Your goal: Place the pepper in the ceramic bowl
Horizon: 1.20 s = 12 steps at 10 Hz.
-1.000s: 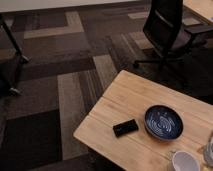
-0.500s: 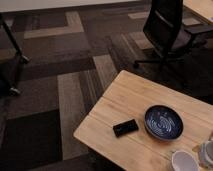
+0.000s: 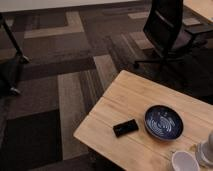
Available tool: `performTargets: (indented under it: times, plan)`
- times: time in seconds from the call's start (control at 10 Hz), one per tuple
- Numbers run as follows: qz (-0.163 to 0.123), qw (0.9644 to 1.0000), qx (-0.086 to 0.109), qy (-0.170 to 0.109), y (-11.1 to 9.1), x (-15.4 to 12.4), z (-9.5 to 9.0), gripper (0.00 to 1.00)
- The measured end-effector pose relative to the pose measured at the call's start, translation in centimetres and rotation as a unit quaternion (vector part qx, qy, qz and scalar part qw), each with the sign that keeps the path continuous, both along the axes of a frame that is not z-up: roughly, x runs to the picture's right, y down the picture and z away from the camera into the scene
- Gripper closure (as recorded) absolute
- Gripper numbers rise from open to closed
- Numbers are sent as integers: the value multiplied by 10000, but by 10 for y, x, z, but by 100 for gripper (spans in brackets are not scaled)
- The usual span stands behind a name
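Camera view: nothing on the worktop (image 3: 125,105) has moved over the last second. Ceramic bowl (image 3: 164,121) sits where it was, empty, with the black slab (image 3: 125,128) just left of it and a white cup (image 3: 184,162) below and to its right at the frame edge. End effector is partly in frame, a little over half open, but I cannot tell whether it holds anything. Pepper isn't visible anywhere either. Pale object (image 3: 206,149) right of the bowl is the end effector. Judgement: placement not done yet.
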<state>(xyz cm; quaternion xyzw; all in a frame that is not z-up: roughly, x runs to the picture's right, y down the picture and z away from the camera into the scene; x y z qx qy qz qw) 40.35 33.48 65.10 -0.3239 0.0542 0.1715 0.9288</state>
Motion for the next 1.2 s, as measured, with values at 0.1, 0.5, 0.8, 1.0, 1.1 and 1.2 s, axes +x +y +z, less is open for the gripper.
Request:
performTargets:
  times: [0.1, 0.5, 0.8, 1.0, 1.1, 1.2]
  plan:
    - [-63, 10000, -13, -39, 1, 0, -1, 73]
    - [-393, 9990, -136, 171, -36, 8, -21, 100]
    - [-607, 9980, 26, 194, -132, -9, -19, 100]
    - [-739, 9971, 107, 113, -173, -27, -10, 100]
    - [-970, 9951, 97, -147, -186, -60, 1, 100]
    - [-1115, 9933, 43, -297, -182, -74, 3, 100]
